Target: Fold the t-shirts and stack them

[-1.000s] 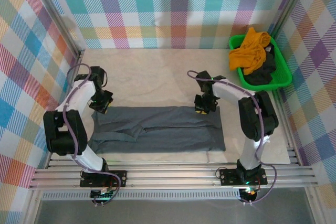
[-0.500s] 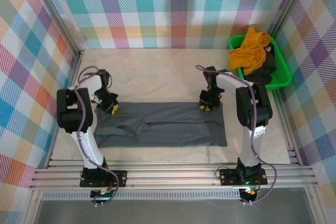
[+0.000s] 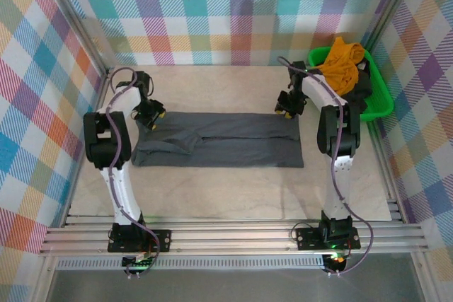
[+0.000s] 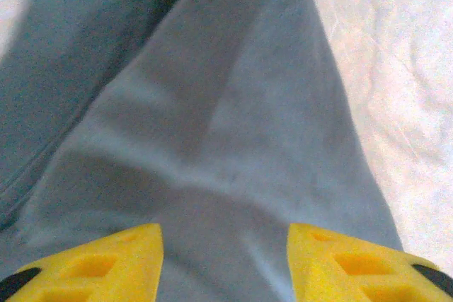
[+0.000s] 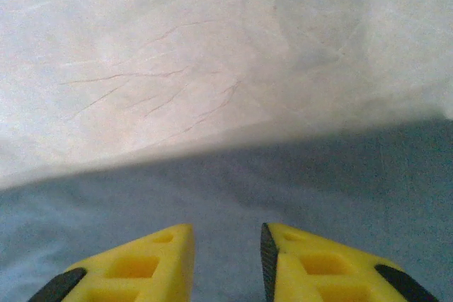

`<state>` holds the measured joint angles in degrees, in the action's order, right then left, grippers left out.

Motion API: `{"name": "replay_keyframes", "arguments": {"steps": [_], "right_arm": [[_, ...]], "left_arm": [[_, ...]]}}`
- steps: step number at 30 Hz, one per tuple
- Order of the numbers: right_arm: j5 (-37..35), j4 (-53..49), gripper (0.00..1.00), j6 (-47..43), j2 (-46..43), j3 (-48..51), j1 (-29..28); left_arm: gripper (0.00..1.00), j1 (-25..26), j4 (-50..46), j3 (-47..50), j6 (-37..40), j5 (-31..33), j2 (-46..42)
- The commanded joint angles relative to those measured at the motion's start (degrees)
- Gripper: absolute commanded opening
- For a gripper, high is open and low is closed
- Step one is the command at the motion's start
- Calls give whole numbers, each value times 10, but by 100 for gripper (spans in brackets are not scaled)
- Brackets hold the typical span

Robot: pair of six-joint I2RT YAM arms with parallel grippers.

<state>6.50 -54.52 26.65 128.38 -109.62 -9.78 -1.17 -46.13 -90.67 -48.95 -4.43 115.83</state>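
The slate-grey t-shirt (image 3: 219, 139) lies folded into a long flat strip across the middle of the table (image 3: 212, 196). My left gripper (image 3: 152, 113) is at its far left corner. In the left wrist view that gripper (image 4: 225, 259) stands open, and grey cloth (image 4: 233, 125) rises in a soft ridge between its yellow fingers. My right gripper (image 3: 287, 107) is at the far right corner. In the right wrist view it (image 5: 228, 259) is narrowly open over the cloth (image 5: 283, 182), just inside the cloth's far edge. The mustard-orange t-shirt (image 3: 338, 65) and the dark charcoal one (image 3: 357, 93) lie crumpled in the bin.
A green plastic bin (image 3: 386, 104) stands at the far right, close to the right arm. Plaid walls enclose the table on three sides. A bare pale table cover (image 3: 212, 90) lies beyond the shirt, and a wide bare stretch lies in front of it.
Both grippers moved away from the arm bases toward the back wall. The grey shirt slid with them, and its far edge now lies noticeably further back.
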Motion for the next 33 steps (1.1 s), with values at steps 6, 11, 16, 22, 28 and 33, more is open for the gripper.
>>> {"name": "replay_keyframes", "arguments": {"steps": [6,11,16,22,28,33], "right_arm": [[26,41,34,25,-177,157,-64],[55,70,36,48,-232,242,-84],[62,79,36,48,-249,280,-86],[59,77,37,43,-255,282,-87],[60,81,37,47,-257,286,-87],[63,83,37,47,-262,297,-87]], "left_arm": [[52,82,-7,184,-122,-14,-186],[60,70,-24,216,-158,-3,-215],[60,60,-17,187,-146,-49,-172],[61,90,-43,174,-158,-55,-147],[61,117,-32,190,-165,-63,-138],[57,136,-16,188,-167,-75,-119]]}}
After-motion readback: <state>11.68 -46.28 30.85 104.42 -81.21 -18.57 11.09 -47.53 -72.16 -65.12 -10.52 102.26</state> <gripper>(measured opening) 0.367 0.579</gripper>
